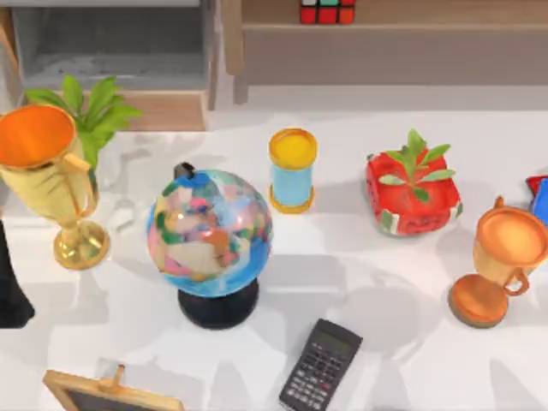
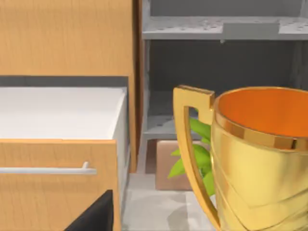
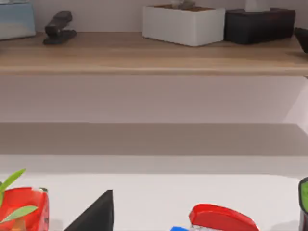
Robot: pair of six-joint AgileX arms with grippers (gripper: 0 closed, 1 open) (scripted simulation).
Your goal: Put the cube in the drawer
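Cube (image 1: 327, 11) square-on atop shelf (image 1: 394, 12)

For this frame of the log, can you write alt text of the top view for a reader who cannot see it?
The cube sits on the long wooden shelf at the far edge, the open drawer to its left. On the white table stand a globe, two trophies, a red planter and a calculator.
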